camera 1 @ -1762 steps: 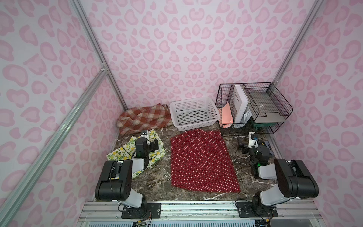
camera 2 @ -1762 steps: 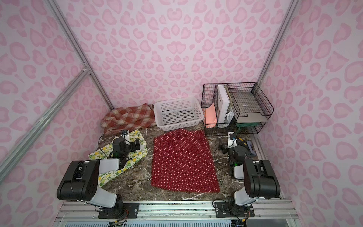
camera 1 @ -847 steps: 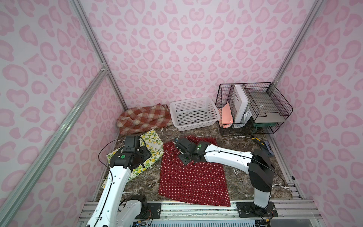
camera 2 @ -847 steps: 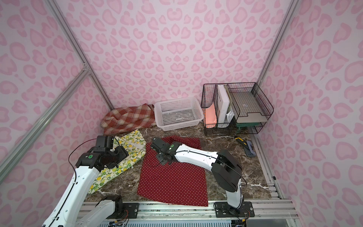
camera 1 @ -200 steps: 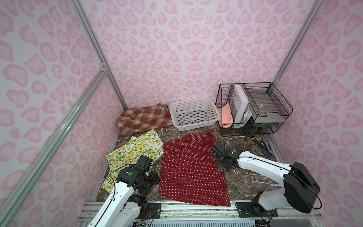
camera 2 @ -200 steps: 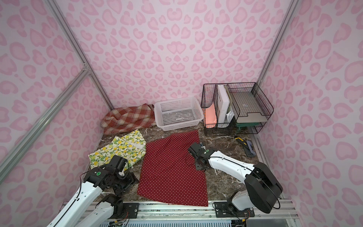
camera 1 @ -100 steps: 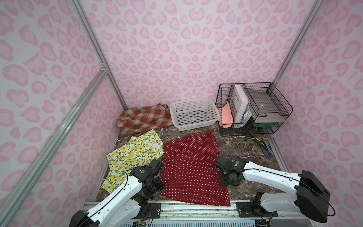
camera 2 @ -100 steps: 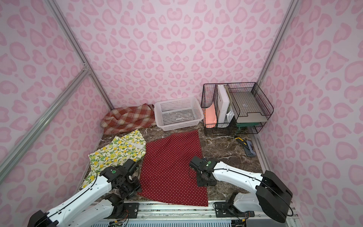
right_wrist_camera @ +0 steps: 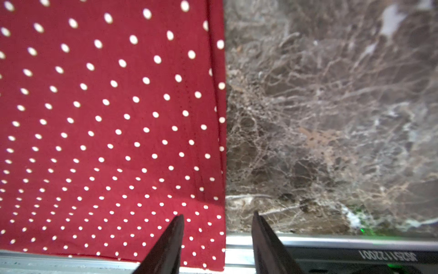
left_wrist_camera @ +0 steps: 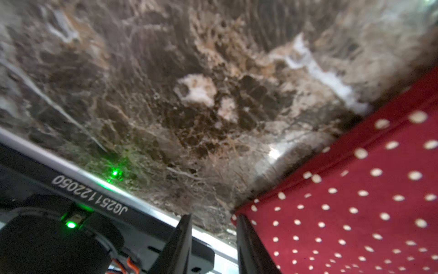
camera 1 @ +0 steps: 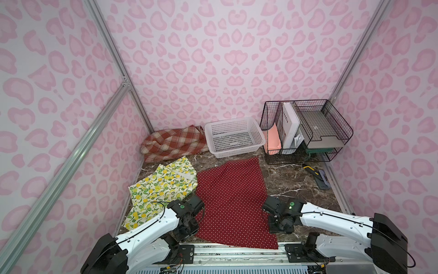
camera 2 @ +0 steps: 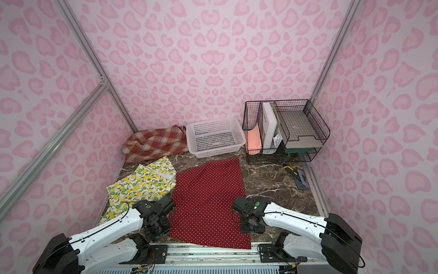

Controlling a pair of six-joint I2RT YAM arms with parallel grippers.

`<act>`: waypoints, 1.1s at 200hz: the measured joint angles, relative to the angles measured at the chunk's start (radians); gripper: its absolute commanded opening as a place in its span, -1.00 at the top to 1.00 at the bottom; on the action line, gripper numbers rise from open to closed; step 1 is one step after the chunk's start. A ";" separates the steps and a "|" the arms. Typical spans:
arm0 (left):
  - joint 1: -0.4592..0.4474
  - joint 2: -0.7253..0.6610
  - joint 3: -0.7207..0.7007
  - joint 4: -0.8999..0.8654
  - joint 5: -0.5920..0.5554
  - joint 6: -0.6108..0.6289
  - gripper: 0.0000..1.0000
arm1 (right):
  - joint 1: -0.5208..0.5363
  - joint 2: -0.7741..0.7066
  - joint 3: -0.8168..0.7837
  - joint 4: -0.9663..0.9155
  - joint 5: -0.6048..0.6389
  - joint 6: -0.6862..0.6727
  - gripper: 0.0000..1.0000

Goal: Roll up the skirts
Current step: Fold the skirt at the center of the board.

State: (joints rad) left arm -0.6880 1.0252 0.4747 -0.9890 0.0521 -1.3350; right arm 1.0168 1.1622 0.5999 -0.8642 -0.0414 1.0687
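The red polka-dot skirt [camera 1: 232, 201] lies flat in the middle of the marble table, seen in both top views [camera 2: 206, 201]. My left gripper [left_wrist_camera: 213, 219] is open at its near-left corner [left_wrist_camera: 239, 211], which lies just beside one finger. Only bare marble and the rail show between the jaws. My right gripper [right_wrist_camera: 218, 217] is open and straddles the skirt's near-right edge [right_wrist_camera: 220, 166], without closing on it. The lemon-print skirt [camera 1: 161, 187] lies flat to the left. The plaid skirt [camera 1: 173, 142] is bunched in the far-left corner.
A white perforated basket [camera 1: 237, 151] stands at the back centre. A black wire rack [camera 1: 308, 132] with papers is at the back right. A yellow-handled tool [camera 1: 317, 178] lies near the right wall. The metal front rail [camera 1: 237, 251] runs just under the skirt's near hem.
Both arms have drawn back toward the front rail. The left gripper came back to the red skirt's near-left corner and narrowed its jaws. The right gripper slid down the skirt's right edge.
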 measured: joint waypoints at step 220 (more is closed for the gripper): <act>-0.202 0.072 0.019 0.130 -0.098 -0.154 1.00 | 0.084 -0.069 -0.093 0.004 -0.183 0.027 0.48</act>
State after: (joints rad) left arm -0.8898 1.0969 0.4938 -0.8589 -0.0456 -1.4895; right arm 1.1011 1.0927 0.5072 -0.8604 -0.2241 1.0962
